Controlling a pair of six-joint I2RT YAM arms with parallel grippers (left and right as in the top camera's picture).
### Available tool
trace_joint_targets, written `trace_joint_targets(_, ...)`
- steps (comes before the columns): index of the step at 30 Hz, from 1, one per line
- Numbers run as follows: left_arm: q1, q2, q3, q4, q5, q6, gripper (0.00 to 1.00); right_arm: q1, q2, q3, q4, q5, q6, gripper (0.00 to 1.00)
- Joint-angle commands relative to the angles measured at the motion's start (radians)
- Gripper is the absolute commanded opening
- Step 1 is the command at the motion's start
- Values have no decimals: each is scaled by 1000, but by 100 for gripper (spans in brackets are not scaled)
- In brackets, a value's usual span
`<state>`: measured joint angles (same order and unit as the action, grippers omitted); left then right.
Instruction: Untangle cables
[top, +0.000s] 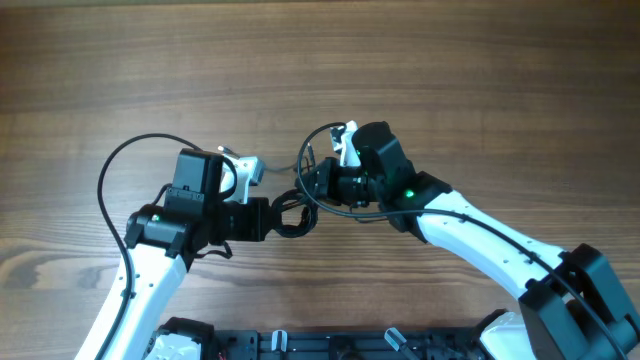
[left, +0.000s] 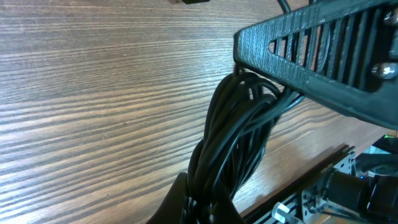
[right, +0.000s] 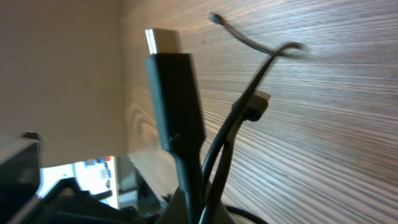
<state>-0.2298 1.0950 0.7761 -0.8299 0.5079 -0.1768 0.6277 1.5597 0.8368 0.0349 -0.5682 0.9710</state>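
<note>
Around the work: bare wood table (top: 320, 60). The only clutter is the arms' own hardware: white camera modules (top: 247, 170) and the thick arm cable (top: 103, 185), which loops wide off the left arm and lies clear of the bundle. A dark base rail (top: 300, 345) runs along the near edge.

The cables (top: 293, 222) sit mid-table as a bunched black knot, right between the two tools. The left gripper (top: 283, 217) comes in from the left and the right gripper (top: 312, 188) from the right, nearly nose to nose, so each arm blocks the other's path. One thin loop arcs up beside the right camera module.

Room: open table above, left and right of the knot. It is tight only toward the rail and between the wrists.

Left wrist view: the cables (left: 230, 143) are a twisted rope of strands rising from the pressed-together left fingers at the bottom edge, so the left tool is pinching the bundle. A ribbed black finger (left: 311, 50) crosses over the top of it (can't tell whose).

Right wrist view: a plug (right: 174, 87) stands upright with thin strands and a small second plug (right: 256, 106) beside it. The right tool is clamped on that lead. The grip point is cut off by the frame bottom, and the far strands are blurred.
</note>
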Motion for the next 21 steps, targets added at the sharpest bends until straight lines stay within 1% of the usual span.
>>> trace_joint_targets(1, -3, -6, 13, -1, -120, -162, 4, -53, -25, 6, -80, 83, -141, 5)
trace_joint_targets(3, -3, -6, 13, 7, -171, -255, 4, -55, -60, 6, -121, 102, -164, 5)
trace_joint_targets(7, -4, -6, 13, 68, -172, -445, 4, -48, -160, 6, -181, 132, -166, 5)
trace_joint_targets(10, -4, -6, 13, 91, -172, -532, 4, -28, -227, 6, -186, 136, -159, 5)
trace_joint_targets(12, -4, -6, 13, 98, -156, -550, 4, 9, -236, 6, -188, 168, -161, 5)
trace_joint_targets(13, -4, -6, 13, 98, -149, -550, 4, 29, -235, 6, -195, 229, -166, 5)
trace_joint_targets(15, -4, -6, 13, 91, -126, -549, 4, 60, -235, 6, -208, 423, -188, 4)
trace_joint_targets(17, -4, -6, 13, 66, -120, -550, 4, 62, -235, 6, -206, 562, -192, 5)
trace_joint_targets(18, -4, -6, 13, 47, -121, -550, 4, 61, -235, 7, -195, 608, -218, 4)
trace_joint_targets(20, -4, -6, 13, 13, -124, -570, 4, 61, -237, 10, -144, 561, -279, 5)
trace_joint_targets(21, -4, -6, 13, 1, -126, -613, 4, 61, -237, 10, -115, 521, -307, 4)
